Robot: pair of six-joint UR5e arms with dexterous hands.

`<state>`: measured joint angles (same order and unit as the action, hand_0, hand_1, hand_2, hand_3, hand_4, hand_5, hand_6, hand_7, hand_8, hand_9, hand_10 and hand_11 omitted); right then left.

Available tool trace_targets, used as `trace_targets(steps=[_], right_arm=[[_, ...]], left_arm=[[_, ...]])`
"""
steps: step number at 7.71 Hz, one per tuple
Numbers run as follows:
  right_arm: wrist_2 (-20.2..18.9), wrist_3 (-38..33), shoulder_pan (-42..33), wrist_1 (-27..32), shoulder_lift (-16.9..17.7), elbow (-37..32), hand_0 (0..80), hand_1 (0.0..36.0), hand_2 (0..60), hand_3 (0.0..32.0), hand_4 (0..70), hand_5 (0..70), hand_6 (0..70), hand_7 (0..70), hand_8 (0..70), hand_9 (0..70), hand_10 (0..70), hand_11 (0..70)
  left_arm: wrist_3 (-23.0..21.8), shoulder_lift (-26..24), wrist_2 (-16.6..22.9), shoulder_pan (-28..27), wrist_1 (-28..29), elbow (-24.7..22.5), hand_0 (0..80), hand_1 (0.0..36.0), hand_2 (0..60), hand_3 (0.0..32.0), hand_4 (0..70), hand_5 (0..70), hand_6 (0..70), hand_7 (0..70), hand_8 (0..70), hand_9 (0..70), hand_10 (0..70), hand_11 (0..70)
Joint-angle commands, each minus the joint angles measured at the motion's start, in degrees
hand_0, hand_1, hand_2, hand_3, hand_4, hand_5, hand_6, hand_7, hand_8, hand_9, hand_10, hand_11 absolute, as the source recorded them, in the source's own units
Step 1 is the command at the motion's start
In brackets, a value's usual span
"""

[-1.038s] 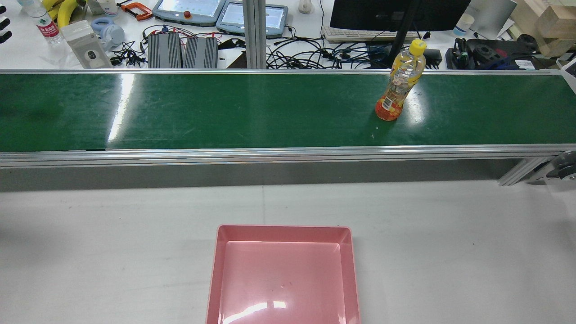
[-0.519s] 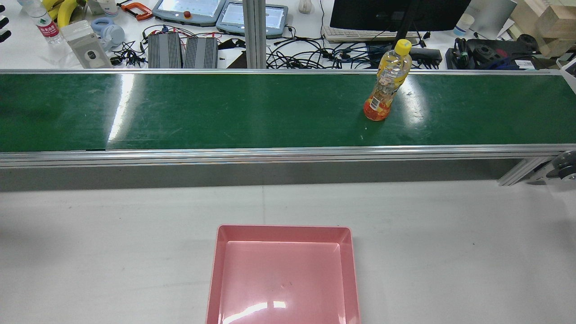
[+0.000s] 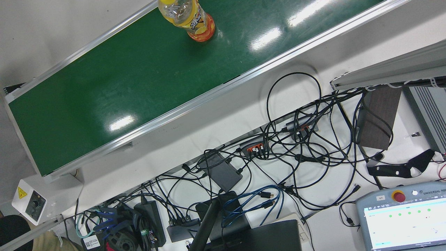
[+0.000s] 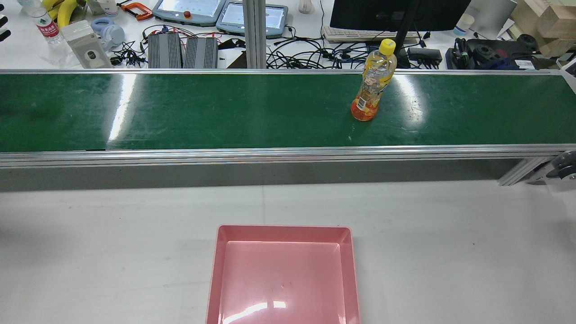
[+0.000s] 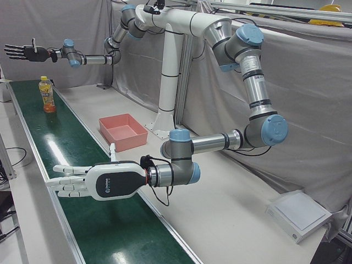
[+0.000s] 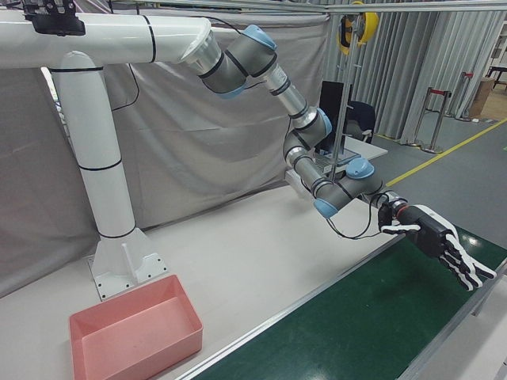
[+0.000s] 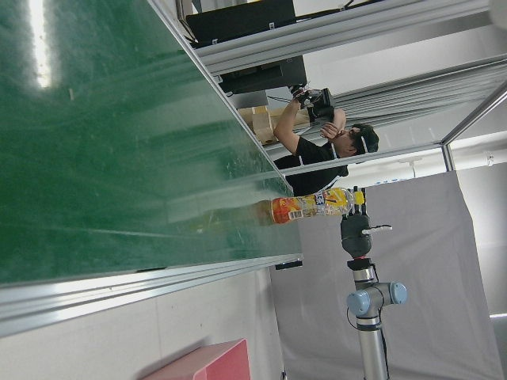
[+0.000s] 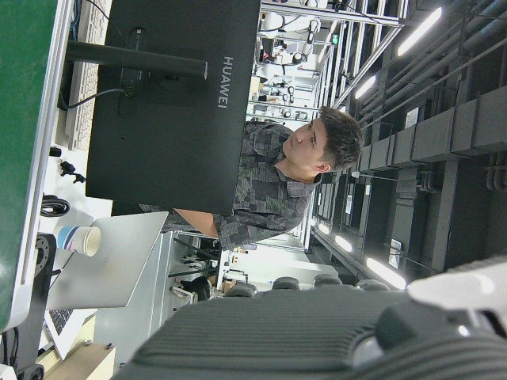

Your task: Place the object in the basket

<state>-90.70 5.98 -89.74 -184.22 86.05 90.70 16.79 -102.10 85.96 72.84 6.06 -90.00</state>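
Clear plastic bottle [image 4: 374,81] upright, glossy green belt [image 4: 180,112].

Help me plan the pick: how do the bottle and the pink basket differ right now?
The bottle stands on the green conveyor belt, while the basket sits on the white table on the robot's side of the belt. The bottle is tall, narrow and upright, with a yellow cap; the basket is low, wide and open-topped. The bottle is clear with an orange label; the basket is plain pink and empty. No robot hand touches either.
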Motion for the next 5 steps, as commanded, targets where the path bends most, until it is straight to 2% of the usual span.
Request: trace_targets(steps=[1,5], right_arm=[[0.0,0.0,0.0,0.0,0.1,-0.1,0.0,0.0,0.0,0.0,0.0,0.0,0.0,0.0,0.0,0.0,0.0,0.0],[0.0,0.0,0.0,0.0,0.0,-0.1,0.0,0.0,0.0,0.0,0.0,0.0,0.0,0.0,0.0,0.0,0.0,0.0]], left_arm=[[0.0,0.0,0.0,0.0,0.0,0.0,51.5,6.5,0.0,0.0,16.7,9.0,0.0,0.0,5.1,9.4,6.2,10.2],[0.0,0.1,0.0,0.0,0.0,0.0,51.4,6.4,0.0,0.0,16.6,9.3,0.0,0.0,5.2,9.6,6.3,10.4]])
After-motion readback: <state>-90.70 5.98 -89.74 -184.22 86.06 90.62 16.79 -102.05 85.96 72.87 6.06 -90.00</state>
